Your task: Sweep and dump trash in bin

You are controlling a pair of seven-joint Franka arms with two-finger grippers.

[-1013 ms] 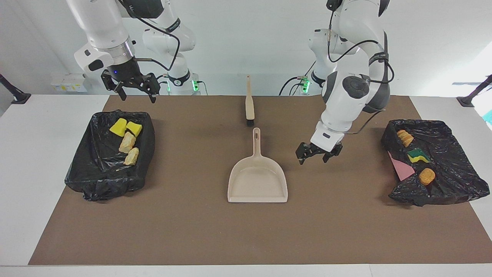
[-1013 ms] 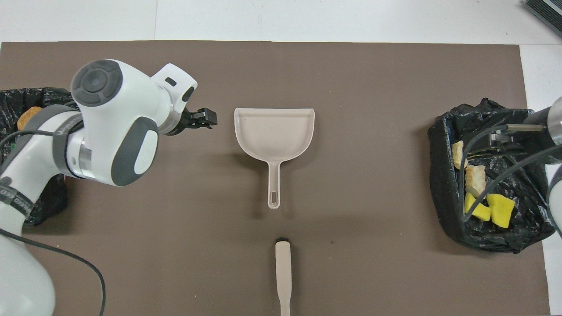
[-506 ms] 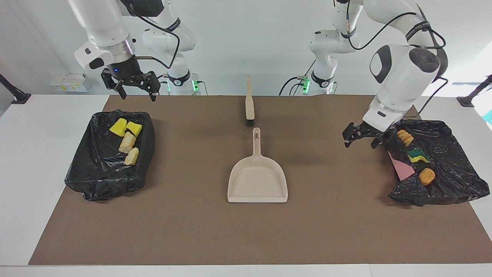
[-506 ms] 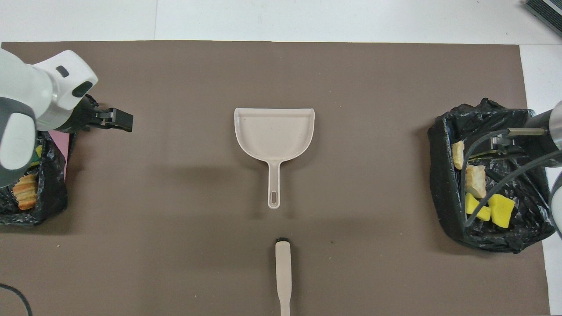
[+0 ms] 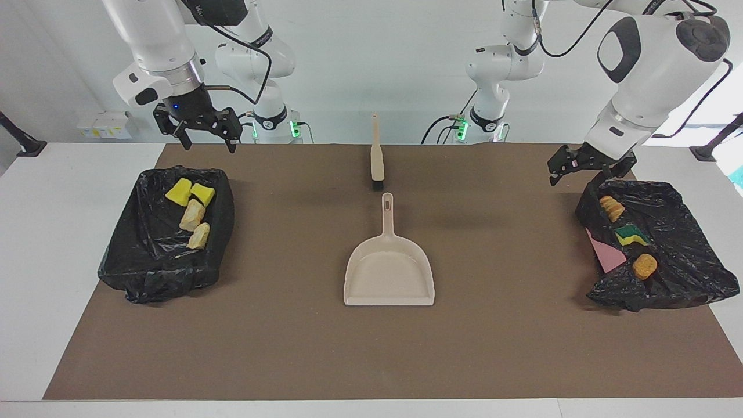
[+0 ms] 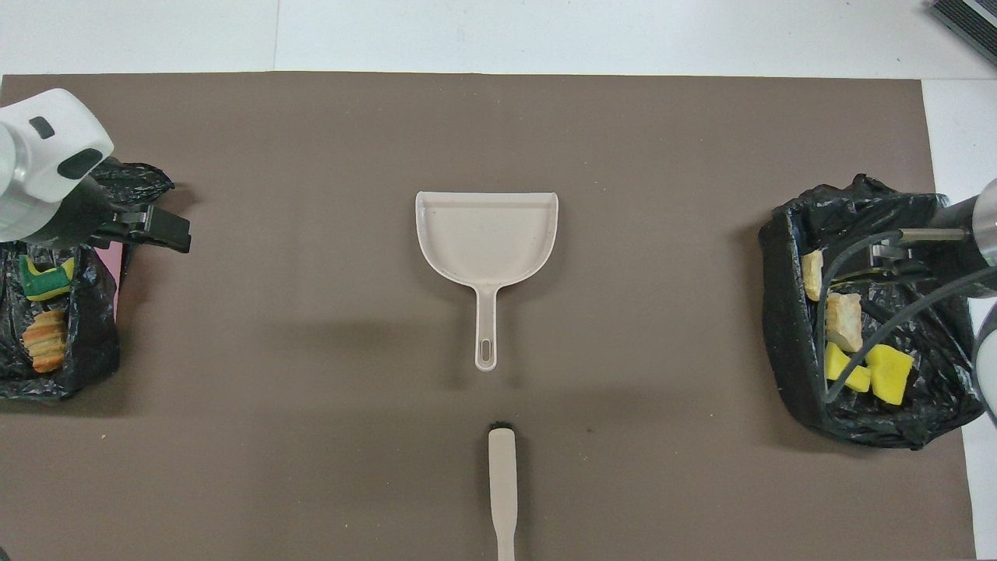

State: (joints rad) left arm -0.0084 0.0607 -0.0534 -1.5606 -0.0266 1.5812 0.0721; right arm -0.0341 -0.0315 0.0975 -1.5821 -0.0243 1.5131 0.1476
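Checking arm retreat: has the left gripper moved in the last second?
Yes. The left gripper went from beside the dustpan to its end's bin.

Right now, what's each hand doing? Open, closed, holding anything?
Left hand: open, empty, raised over the lined bin at its end of the table.
Right hand: open, empty, raised near its own lined bin.

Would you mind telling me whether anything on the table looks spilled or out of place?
Nothing stands out. The dustpan lies flat and empty mid-mat, the brush beside its handle, nearer the robots. All the trash sits inside the two black-lined bins, none on the mat.
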